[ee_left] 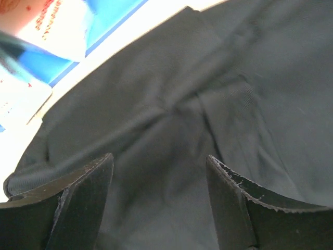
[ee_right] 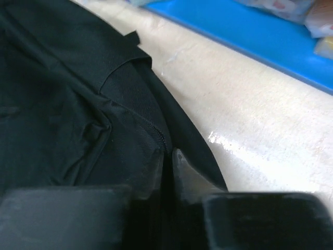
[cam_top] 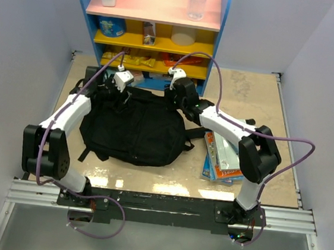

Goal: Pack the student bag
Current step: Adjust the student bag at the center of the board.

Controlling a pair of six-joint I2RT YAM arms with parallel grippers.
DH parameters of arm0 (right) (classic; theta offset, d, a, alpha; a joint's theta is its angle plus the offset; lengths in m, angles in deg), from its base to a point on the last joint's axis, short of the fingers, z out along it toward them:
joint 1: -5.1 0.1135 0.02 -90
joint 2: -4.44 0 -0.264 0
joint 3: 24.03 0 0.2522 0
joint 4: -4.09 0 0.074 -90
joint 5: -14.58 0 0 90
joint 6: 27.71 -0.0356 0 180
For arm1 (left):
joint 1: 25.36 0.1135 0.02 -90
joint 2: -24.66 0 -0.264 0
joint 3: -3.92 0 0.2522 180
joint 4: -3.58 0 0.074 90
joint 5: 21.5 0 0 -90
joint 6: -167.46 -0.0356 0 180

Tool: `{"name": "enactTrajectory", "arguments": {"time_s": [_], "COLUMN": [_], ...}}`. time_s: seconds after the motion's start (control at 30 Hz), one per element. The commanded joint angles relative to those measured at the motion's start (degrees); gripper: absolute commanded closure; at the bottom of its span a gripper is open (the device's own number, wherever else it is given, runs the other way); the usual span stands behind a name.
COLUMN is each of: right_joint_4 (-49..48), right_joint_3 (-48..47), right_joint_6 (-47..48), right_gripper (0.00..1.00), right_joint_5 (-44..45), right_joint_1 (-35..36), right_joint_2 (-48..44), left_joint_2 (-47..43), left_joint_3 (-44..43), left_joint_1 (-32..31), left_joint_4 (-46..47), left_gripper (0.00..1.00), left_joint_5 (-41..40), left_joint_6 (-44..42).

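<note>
You've got the student bag (cam_top: 136, 131) lying flat mid-table (cam_top: 247, 97), far end toward the shelf unit (cam_top: 155, 34), w/ a stack of books (cam_top: 222, 160) just beside its right side. Your left gripper (ee_left: 158, 166) is at the bag's far-left corner, jaws spread wide over the black fabric; can't tell if they touch it. Your right gripper (ee_right: 167, 156) is at the far-right corner, fingers pinched together on the bag's edge fabric by the zip seam.

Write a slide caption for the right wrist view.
Right gripper pinching the student bag along its zip seam, tabletop and blue shelf base beyond.
</note>
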Motion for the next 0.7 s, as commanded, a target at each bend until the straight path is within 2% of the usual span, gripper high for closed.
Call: {"name": "enactTrajectory", "arguments": {"time_s": [0.0,0.07,0.17,0.3,0.37,0.47,0.5,0.67], "right_joint_4": [-0.4,0.8,1.1,3.5,2.9,1.9,1.2,-3.4], "right_joint_3": [-1.9,-1.9,-0.2,2.5,5.9,10.3,11.5,16.9], "right_joint_6": [-2.1,-3.3,-3.8,-4.8,-6.4,-10.5,-12.0,-18.7], "right_gripper": [0.52,0.37,0.33,0.33,0.36,0.39,0.39,0.42], "right_joint_5": [7.6,11.8,13.2,11.1,8.6,2.6,-1.9,-10.9], "right_joint_1": [-0.2,-0.1,0.0,3.6,5.7,10.1,11.6,13.8], "right_joint_2": [0.9,0.3,-3.9,-9.7,-12.8,-14.1,-14.2,-13.4], "left_joint_2": [-5.4,-6.2,-7.4,-9.4,-10.8,-11.8,-12.1,-14.0], "left_joint_3": [-1.5,-2.7,-3.9,-2.6,-0.2,2.2,2.6,5.1], "left_joint_1": [1.2,1.8,3.5,4.0,4.0,4.0,4.0,4.0], "left_joint_4": [-12.8,-17.5,-25.2,-32.7,-33.2,-34.4,-34.9,-33.6], "left_gripper": [0.25,0.23,0.22,0.22,0.22,0.24,0.24,0.24], "left_joint_5": [6.2,9.5,12.3,13.3,12.9,12.4,12.5,13.0], "left_joint_6": [-9.0,-13.7,-18.2,-23.5,-25.0,-26.3,-26.4,-25.8]}}
